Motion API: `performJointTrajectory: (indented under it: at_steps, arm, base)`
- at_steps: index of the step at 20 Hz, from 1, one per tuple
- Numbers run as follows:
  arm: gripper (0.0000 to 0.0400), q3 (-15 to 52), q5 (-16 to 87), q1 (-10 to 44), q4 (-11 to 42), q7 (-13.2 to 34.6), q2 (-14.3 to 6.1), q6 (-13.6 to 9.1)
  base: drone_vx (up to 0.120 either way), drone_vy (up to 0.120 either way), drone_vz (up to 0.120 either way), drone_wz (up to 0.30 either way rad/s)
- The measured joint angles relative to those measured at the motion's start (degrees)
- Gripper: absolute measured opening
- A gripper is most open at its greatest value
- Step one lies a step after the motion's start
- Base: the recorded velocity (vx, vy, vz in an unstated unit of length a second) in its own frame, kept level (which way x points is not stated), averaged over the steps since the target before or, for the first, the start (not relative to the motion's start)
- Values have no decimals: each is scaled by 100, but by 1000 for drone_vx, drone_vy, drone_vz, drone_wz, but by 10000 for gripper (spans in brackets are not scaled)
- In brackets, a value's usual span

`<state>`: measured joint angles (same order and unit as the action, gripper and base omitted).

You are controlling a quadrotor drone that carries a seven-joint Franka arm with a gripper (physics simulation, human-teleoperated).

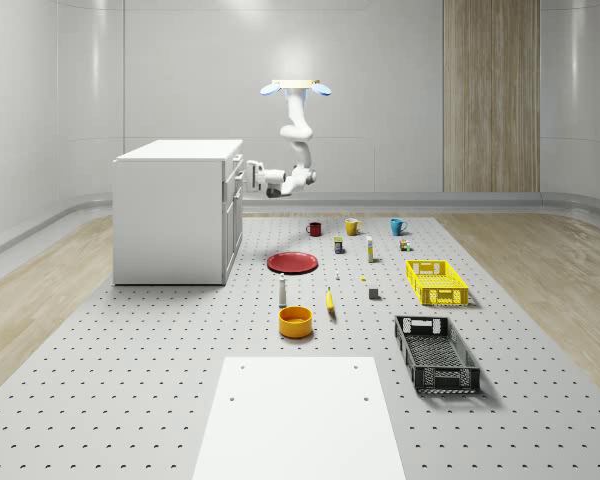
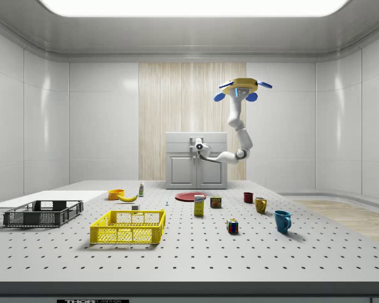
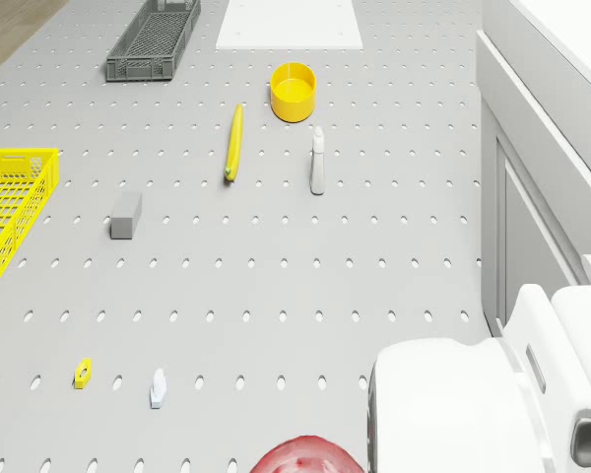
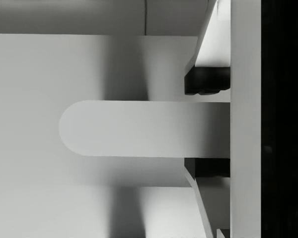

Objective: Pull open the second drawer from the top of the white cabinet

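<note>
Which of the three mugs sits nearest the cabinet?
The red mug, closest to the cabinet; the yellow mug and blue mug stand farther out.

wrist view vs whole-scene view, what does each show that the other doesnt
Wrist view alone: the drawer handle seen close, lying between the claw's two dark fingertips, one on either side of it.

Whole-scene view alone: the drone hovering in the air beside the white cabinet, above the perforated floor, with the red plate, yellow bowl, yellow crate and black crate laid out.

Both: the claw at the cabinet's drawer front.
</note>
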<state>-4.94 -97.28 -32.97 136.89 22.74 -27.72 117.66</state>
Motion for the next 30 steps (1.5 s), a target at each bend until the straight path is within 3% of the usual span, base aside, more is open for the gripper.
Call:
performJointTrajectory:
  at_steps: [5,6,11,12,13,16,23,25,26,30]
  arm:
    - [135,-2,53,132,68,181,-72,-123]
    - [146,-4,72,158,87,28,-76,-142]
    - [122,-24,49,250,165,-94,-113,-254]
    - [155,-44,80,261,192,-64,-112,-278]
    - [143,-41,139,284,169,137,-152,-285]
    - [123,-64,165,350,205,140,-205,-360]
    - [127,-185,348,509,315,210,-348,-575]
    - [177,-200,511,555,288,473,-423,-601]
    - [159,-240,463,546,343,126,-387,-628]
    - [126,-272,457,584,369,164,-418,-689]
  base:
    - [0,0,0,0]
    - [0,0,0,0]
    - [0,0,0,0]
    - [0,0,0,0]
    - [0,0,0,0]
    - [0,0,0,0]
    - [0,0,0,0]
    - [0,0,0,0]
    - [0,0,0,0]
    - [0,0,0,0]
